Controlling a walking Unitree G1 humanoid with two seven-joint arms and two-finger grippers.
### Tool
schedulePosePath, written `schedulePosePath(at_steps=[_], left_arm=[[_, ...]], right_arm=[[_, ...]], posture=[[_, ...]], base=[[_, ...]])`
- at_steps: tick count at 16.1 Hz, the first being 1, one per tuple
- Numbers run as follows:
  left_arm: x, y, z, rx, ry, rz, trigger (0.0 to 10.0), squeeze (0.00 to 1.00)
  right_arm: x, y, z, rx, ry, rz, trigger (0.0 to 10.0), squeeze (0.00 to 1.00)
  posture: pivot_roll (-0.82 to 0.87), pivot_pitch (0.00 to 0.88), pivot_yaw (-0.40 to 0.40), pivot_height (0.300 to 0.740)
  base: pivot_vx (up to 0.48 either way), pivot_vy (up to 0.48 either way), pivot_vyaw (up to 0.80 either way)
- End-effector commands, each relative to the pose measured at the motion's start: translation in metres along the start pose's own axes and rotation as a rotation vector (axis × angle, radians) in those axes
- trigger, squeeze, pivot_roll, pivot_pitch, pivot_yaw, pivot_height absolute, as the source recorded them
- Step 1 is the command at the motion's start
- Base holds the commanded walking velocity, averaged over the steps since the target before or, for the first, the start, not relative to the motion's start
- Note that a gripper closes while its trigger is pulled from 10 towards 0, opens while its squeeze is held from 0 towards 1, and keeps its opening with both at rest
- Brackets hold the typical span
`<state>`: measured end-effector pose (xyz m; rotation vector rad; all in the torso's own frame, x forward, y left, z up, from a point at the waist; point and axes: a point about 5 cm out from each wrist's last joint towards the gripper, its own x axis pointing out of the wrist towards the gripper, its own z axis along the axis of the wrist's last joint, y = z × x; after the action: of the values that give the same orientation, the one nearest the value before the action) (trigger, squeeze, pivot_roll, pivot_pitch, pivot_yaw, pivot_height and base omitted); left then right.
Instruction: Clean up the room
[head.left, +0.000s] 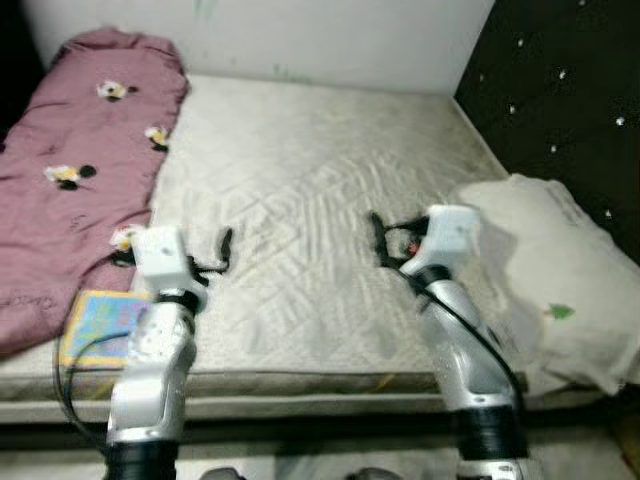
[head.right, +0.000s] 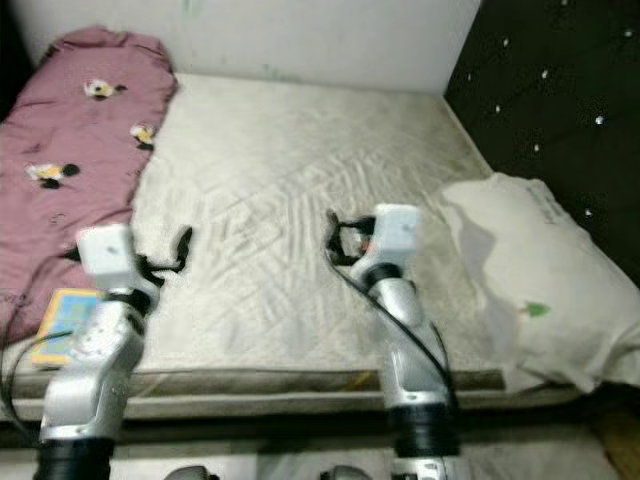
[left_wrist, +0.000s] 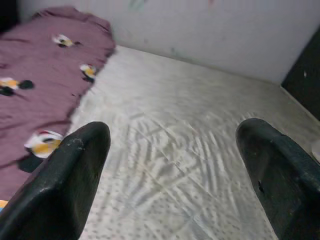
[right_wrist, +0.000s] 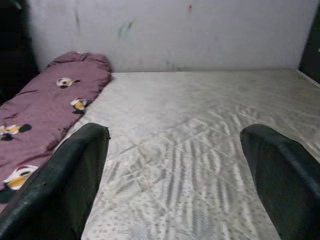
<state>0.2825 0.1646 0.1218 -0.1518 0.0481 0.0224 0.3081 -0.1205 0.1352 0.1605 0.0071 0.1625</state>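
Colourful book (head.left: 100, 325) at bed's near left edge, beside maroon blanket (head.left: 75, 170); left gripper (head.left: 226, 248) and right gripper (head.left: 377, 238) both over bare mattress (head.left: 310, 200), fingers wide, empty; white pillow (head.left: 560, 280) right; wall (head.left: 330, 40) beyond

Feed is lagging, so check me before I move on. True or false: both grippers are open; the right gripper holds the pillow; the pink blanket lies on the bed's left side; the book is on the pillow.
1. Left gripper and right gripper are open: true.
2. Right gripper holds the pillow: false, it is empty, over the bed.
3. Pink blanket lies on the left side: true.
4. Book is on the pillow: false, it lies by the blanket at the bed's near left edge.
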Motion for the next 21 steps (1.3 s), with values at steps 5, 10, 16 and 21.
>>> schedulePosePath(at_steps=[5,10,16,21], left_arm=[[-0.0003,-0.0101,-0.0012,-0.008,0.01,-0.032,10.0,0.0],[0.0003,-0.0111,-0.001,0.002,0.008,-0.026,10.0,0.0],[0.0002,-0.0113,0.0017,0.014,-0.016,-0.025,10.0,0.0],[-0.0002,-0.0117,0.0025,0.009,-0.025,-0.027,10.0,0.0]], right_arm=[[0.0003,-0.0136,-0.0009,-0.118,-0.003,-0.067,10.0,0.0],[0.0015,-0.0128,-0.0057,-0.089,0.017,-0.073,10.0,0.0],[0.0021,-0.0142,-0.008,-0.102,0.034,-0.06,10.0,0.0],[0.0021,-0.0128,-0.0081,-0.103,0.034,-0.05,10.0,0.0]], posture=[[0.02,0.0,-0.087,0.74],[0.02,0.0,-0.086,0.74],[0.02,0.0,-0.089,0.74],[0.02,0.0,-0.089,0.74]], base=[[0.0,0.48,0.0],[0.0,0.48,0.0],[0.0,0.239,0.0],[0.0,0.0,0.0]])
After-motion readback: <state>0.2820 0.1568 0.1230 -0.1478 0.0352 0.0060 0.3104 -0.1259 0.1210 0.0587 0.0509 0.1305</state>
